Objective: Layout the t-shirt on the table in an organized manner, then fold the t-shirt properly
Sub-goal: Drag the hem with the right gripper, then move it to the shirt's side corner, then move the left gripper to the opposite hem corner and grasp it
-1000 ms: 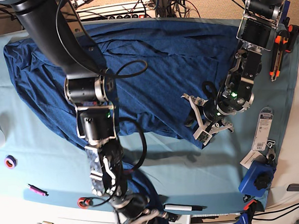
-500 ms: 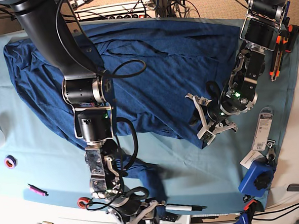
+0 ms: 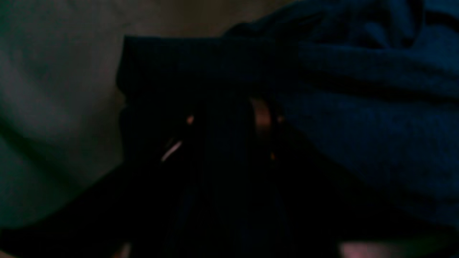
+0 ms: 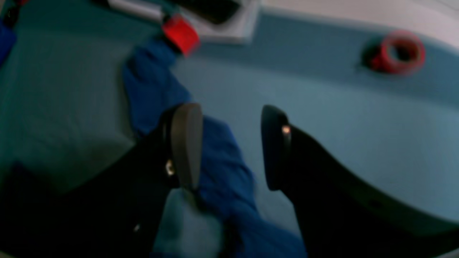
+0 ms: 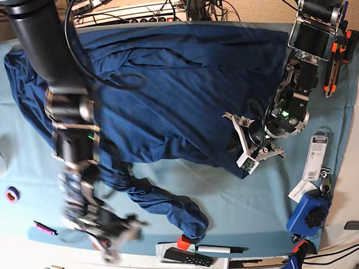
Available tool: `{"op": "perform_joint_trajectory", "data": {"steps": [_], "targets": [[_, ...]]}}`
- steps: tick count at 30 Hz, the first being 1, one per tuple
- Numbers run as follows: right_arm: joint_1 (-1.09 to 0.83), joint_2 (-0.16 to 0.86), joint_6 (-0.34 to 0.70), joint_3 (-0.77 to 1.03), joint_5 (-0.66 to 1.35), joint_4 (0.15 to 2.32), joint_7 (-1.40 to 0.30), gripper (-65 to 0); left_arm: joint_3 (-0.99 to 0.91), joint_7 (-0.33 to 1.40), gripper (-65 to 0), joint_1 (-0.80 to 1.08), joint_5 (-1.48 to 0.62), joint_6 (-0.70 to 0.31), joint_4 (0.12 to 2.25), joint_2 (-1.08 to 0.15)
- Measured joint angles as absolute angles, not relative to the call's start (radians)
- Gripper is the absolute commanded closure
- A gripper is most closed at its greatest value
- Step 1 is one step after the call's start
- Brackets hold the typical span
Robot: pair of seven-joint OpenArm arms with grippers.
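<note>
Across the teal worktop [image 5: 24, 180], the t-shirt [image 5: 182, 79] lies spread from the far edge toward the middle, one sleeve trailing in a twisted strip toward the near edge, where it ends beside a red-tipped object [image 5: 183, 242] and a pen [image 5: 220, 249]. On the base view's left, the blurred right claw [image 5: 115, 235] hangs over the near edge close to a red tape ring [image 4: 400, 52]; its wrist view shows the jaws released, standing apart over the sleeve with nothing between them. On the right, the left claw [image 5: 246, 145] sits at the shirt's lower hem (its wrist view is too dark to tell whether it is clenched on the cloth). A purple ring [image 5: 12, 194] lies near the worktop's left edge.
</note>
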State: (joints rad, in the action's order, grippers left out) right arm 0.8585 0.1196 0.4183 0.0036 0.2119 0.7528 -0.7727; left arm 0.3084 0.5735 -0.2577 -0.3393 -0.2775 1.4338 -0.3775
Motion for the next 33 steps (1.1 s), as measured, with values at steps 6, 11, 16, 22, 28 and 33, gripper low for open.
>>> {"op": "perform_joint_trajectory", "data": {"steps": [6,11,16,22,28,33], "targets": [[0.704,0.311,0.522,0.008,0.519,0.966,-1.051,-26.7,0.308,0.571,-20.4,-0.258,-0.339,-0.278,1.434,-0.377],[0.607,0.427,0.572,0.004,0.690,1.003,-1.186,-37.0,0.308,0.572,-20.4,-0.258,-0.340,-0.278,1.434,-0.379],[0.477,0.479,0.578,0.005,0.627,1.000,-1.045,-37.3,0.309,0.572,-20.4,-0.258,-0.340,-0.278,1.434,-0.379],[0.451,0.478,0.578,0.004,0.601,1.000,-1.026,-37.3,0.308,0.572,-20.4,-0.258,-0.340,-0.278,1.434,-0.379],[0.449,0.479,0.566,0.004,0.509,0.999,-0.953,-37.3,0.308,0.572,-20.4,-0.258,-0.340,-0.278,1.434,-0.379],[0.451,0.471,0.566,0.004,0.510,0.929,-0.885,-37.3,0.308,0.572,-20.4,-0.258,-0.340,-0.278,1.434,-0.380]]}}
